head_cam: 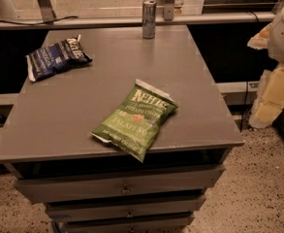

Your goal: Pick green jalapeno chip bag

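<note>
The green jalapeno chip bag (135,120) lies flat on the grey table (59,115), near the front edge, slanted, with its lower corner sticking out over the edge. White Kettle lettering faces up. My gripper (273,97) hangs with the pale arm at the right edge of the view, beside the table and well to the right of the bag. It touches nothing on the table.
A dark blue chip bag (56,57) lies at the table's back left. A tall silver can (149,18) stands at the back edge, middle. Drawers (124,188) sit under the tabletop. A rail (107,21) runs behind the table. Speckled floor lies at the right.
</note>
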